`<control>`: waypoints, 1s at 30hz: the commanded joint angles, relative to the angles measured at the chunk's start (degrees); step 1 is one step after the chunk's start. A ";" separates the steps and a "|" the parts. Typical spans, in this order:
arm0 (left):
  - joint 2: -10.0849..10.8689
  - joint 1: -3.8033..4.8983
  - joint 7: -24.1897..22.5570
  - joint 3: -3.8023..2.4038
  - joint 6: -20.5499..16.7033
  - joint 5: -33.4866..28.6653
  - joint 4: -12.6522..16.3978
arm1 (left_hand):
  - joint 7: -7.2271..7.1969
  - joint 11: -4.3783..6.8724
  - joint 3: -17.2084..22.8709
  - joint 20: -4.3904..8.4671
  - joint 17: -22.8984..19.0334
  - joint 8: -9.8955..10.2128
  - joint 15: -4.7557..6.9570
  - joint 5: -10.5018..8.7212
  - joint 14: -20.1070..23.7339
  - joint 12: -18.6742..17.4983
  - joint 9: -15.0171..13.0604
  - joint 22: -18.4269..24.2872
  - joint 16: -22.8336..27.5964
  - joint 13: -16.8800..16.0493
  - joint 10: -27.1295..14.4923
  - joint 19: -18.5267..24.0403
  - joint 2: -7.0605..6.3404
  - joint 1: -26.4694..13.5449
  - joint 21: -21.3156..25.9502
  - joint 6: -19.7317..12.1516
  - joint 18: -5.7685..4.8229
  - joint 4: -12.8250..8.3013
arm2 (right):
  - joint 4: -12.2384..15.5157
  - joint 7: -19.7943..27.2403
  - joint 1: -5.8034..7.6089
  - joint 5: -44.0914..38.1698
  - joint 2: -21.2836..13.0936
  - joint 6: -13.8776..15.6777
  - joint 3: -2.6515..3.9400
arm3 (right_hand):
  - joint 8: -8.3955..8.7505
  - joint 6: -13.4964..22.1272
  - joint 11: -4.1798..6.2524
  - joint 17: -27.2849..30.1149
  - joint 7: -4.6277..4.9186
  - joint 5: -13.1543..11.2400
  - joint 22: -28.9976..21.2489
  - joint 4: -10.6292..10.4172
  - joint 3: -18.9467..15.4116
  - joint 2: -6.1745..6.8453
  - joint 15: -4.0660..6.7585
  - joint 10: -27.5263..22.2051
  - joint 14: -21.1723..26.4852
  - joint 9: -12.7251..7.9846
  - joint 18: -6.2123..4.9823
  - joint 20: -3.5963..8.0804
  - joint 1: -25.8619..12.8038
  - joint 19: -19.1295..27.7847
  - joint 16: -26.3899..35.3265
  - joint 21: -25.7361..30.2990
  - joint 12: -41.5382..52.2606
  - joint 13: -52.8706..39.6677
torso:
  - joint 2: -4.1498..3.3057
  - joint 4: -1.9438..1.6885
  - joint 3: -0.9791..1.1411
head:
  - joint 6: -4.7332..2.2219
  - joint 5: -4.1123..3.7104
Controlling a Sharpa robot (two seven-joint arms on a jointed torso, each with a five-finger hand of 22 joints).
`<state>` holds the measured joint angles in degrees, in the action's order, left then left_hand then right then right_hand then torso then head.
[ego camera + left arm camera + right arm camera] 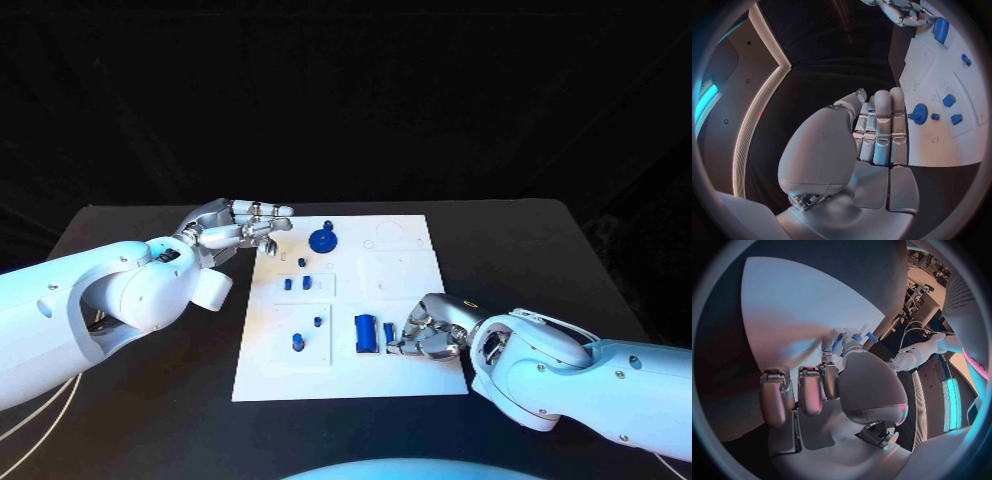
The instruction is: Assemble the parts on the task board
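Observation:
The white task board (389, 378) lies mid-table. On it sit a blue gear (326, 240) near the far edge, two small blue pieces (296, 283) in a recess, and two blue pegs (299, 342) lower down. A blue block (366, 333) stands near the board's middle. Right beside it is a narrow blue piece (391, 335), which my right hand (430, 335) hovers by with curled fingertips; the right wrist view shows the blue pieces beyond the fingers. My left hand (238, 228) hovers at the board's far left corner, fingers straight, holding nothing.
Bare black table (144, 400) surrounds the board. The board's far right part holds pale square and round recesses (397, 272). In the left wrist view the gear (919, 111) and small blue pieces (949, 100) lie to the right of my left fingers (882, 97).

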<state>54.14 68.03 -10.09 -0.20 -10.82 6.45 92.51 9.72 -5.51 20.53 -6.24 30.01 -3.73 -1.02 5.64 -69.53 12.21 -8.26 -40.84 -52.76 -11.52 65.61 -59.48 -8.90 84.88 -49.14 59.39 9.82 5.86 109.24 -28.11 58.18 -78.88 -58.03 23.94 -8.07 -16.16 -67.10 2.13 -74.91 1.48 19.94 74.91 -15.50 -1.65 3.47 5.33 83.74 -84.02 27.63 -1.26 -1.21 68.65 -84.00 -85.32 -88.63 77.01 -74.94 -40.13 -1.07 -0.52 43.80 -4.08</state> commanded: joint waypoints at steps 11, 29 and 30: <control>-0.09 0.03 -0.29 -0.04 0.86 -0.22 0.07 | 0.02 0.05 -0.46 -0.06 -0.05 -0.19 -0.01 0.15 0.21 0.39 0.07 0.06 0.17 -0.08 -0.35 0.44 0.23 -0.21 0.17 -0.41 0.77 0.00 | 0.06 1.03 -0.06 -0.06 -0.08 -0.85 -0.01 | -0.31 0.58 0.28 -7.09 0.06 -0.69 14.65 0.52 -0.89 0.22 0.33 1.99 -4.38 0.09 0.93 0.33 1.69 -5.35 -0.24 0.10 -0.21 -7.77 | 0.09 0.01 -0.03 | -0.19 -0.07; -1.27 -0.27 -2.98 0.67 -1.19 -3.08 -1.73 | 0.03 -0.21 -5.46 -0.96 -1.63 -0.23 -0.76 0.07 4.13 1.23 0.36 1.88 2.94 -0.67 -1.40 2.59 -1.19 -4.43 3.54 -1.20 0.66 3.22 | -10.30 27.98 7.88 41.67 0.51 1.82 0.14 | 6.51 10.99 -4.95 39.06 5.74 -4.55 -7.17 1.98 -4.16 -2.00 -4.35 -20.72 12.18 -3.29 -8.89 -3.63 9.63 22.05 40.80 58.67 -46.13 20.72 | 2.05 0.15 -0.52 | -2.44 -0.52; -1.53 -0.34 -3.45 0.73 -1.76 -3.76 -2.08 | 0.02 -0.41 -6.03 -1.18 -2.26 -0.21 -0.98 0.07 5.35 1.24 0.40 2.47 4.09 -0.69 -1.73 3.32 -1.00 -4.57 4.61 -1.36 0.59 3.58 | -11.92 30.14 8.26 44.54 1.24 1.16 0.14 | 6.77 11.09 -5.32 40.33 6.18 -5.01 -8.70 2.18 -3.90 -2.58 -4.77 -21.81 13.19 -3.71 -8.87 -4.15 10.71 23.05 43.45 60.64 -48.14 22.76 | 2.28 0.13 -0.60 | -2.84 -0.55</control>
<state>52.94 67.75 -10.96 0.54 -11.21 5.36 90.69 9.81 -5.92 14.89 -7.32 28.06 -3.73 -1.90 5.63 -64.88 13.31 -7.91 -38.67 -49.26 -12.16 64.16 -56.60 -10.04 80.86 -45.08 58.43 9.82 9.26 98.73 -9.90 66.16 -49.58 -57.39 26.37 -7.95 -9.69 -56.29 -2.97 -36.30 7.33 15.36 67.36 -13.57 -5.60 1.16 0.86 62.80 -71.76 24.19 -9.74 -5.05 78.73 -62.08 -44.13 -30.36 30.20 -53.39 -38.66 -0.89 -0.90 41.67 -4.53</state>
